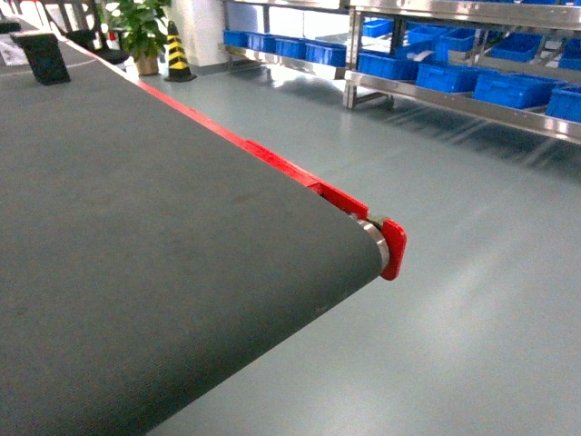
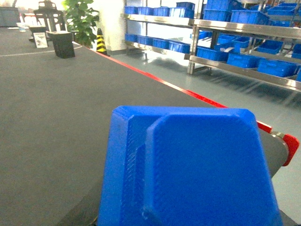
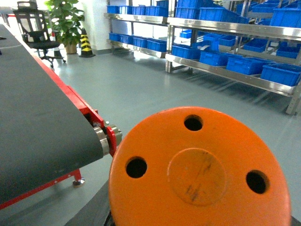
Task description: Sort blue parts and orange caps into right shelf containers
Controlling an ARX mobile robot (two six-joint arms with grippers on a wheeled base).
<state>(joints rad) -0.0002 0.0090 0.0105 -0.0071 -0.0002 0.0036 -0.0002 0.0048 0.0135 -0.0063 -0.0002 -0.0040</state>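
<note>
A blue part [image 2: 197, 165] with a stepped, moulded face fills the lower left wrist view, raised over the dark conveyor belt [image 2: 51, 108]. It hides my left gripper's fingers, which grip it from behind. An orange cap [image 3: 200, 169], round with three holes and a central disc, fills the lower right wrist view. It hangs above the floor just past the belt's end, hiding my right gripper's fingers in the same way. The right shelf containers [image 1: 508, 89], bright-blue crates, line the steel racks across the floor. Neither gripper shows in the head view.
The belt [image 1: 136, 227] ends at a roller with a red end guard [image 1: 392, 247]. A black box [image 2: 63, 44] stands far up the belt. A potted plant [image 1: 141, 32], a striped cone [image 1: 177, 54] and an office chair [image 3: 37, 28] stand by the far wall. Grey floor separates belt and racks [image 3: 225, 28].
</note>
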